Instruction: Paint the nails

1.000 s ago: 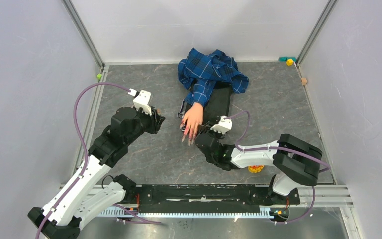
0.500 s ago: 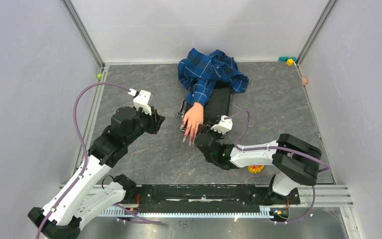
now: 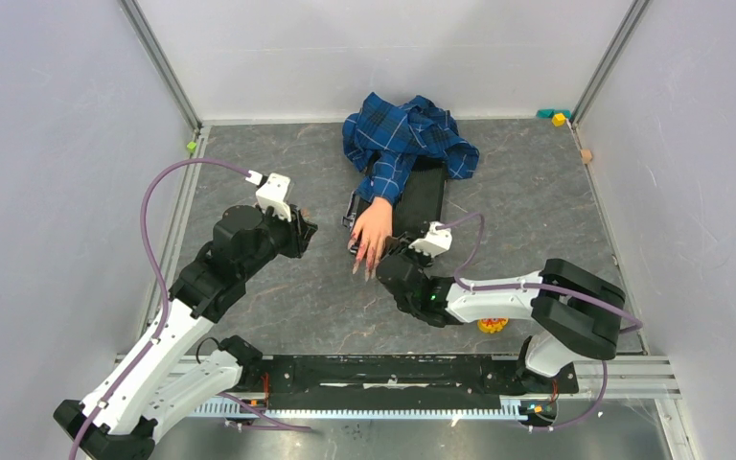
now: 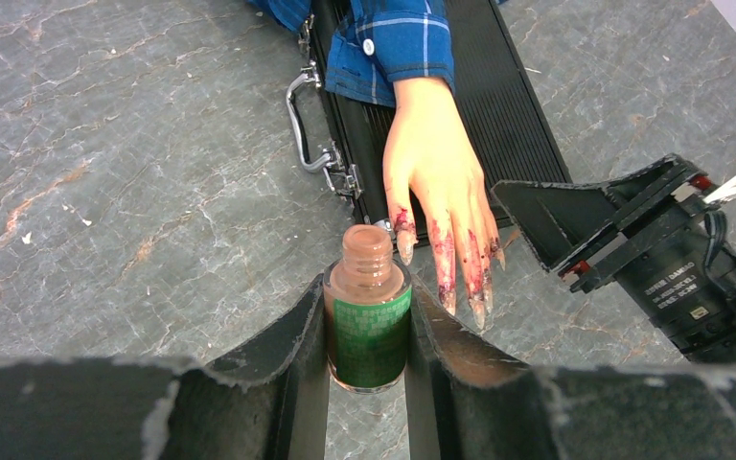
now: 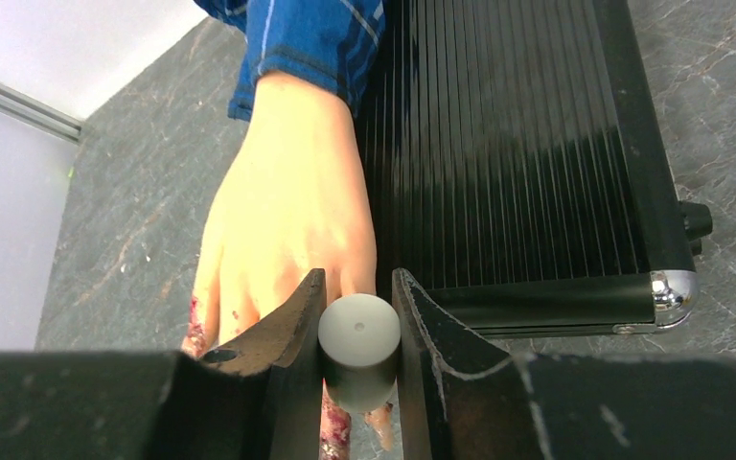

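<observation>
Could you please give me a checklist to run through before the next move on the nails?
1. Polish bottle upright, clamped between the left jaws: ok.
2. Bottle neck uncapped and open: ok.
3. Grey cap clamped between the right jaws, above the fingers: ok.
4. Brush under that cap, its load and where it touches: cannot tell, hidden in every view.
5. Mannequin hand lying flat on the black case, nails reaching past its edge: ok.
6. Polish kept to the nails: ok as far as seen, the dark red smears on the fingers are fake blood.
</observation>
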Tool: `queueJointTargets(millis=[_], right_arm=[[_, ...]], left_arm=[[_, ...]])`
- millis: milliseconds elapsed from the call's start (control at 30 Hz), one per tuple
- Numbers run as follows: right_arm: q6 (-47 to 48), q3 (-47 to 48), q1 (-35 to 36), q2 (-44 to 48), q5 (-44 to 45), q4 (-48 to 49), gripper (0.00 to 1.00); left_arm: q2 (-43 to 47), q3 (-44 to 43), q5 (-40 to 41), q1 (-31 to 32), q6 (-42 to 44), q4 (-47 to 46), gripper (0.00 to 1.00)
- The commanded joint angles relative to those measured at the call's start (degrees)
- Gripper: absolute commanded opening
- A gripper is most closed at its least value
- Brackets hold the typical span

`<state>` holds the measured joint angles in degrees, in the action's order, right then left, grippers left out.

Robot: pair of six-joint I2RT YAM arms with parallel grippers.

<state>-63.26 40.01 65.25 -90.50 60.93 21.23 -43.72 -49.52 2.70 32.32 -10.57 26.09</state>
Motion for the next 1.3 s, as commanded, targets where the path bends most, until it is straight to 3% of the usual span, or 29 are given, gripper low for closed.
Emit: queueJointTargets(millis=[0,1267], right_arm=[[-2.02,-0.22,0.25,3.34,4.44,-0.74,0.0],[-4.59,0.42,1.19,1.01,-0.48,-3.51,0.0]], left_arm=[[1.1,-0.14,-0.5,-0.28,2.13,-1.57,0.02],[1.76,-0.05,-0.59,-0.41,2.04,-1.59,0.02]])
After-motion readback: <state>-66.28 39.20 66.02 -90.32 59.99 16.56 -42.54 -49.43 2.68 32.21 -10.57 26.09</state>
